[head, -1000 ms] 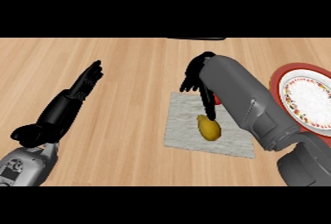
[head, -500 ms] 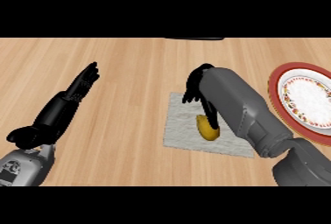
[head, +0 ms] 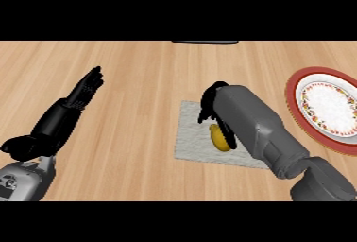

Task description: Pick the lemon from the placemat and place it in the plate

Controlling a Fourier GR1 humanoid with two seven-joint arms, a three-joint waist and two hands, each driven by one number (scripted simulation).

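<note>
1. The lemon (head: 219, 138) is seen lying on the white placemat (head: 194, 142), near the mat's middle, partly hidden behind the right hand's thumb.
2. The right hand (head: 211, 101) is poised over the lemon's far side, fingers curled downward; a closed hold on the fruit is not shown, and contact cannot be told.
3. The grasp step is judged to be in hand. It would be done well if the fingers were brought down on both sides of the lemon before being closed, so that the round fruit is not rolled off the mat.
4. The left hand (head: 86, 87) is held open and still at the left, fingers straight, with nothing in it.
5. The red-rimmed plate (head: 301, 111) lies to the right, well apart from the mat, partly cut by the right edge.
6. Bare wooden counter (head: 153, 71) is seen between mat and plate, so a lifted sweep to the right is judged unobstructed; the plate's raised rim must be cleared.
</note>
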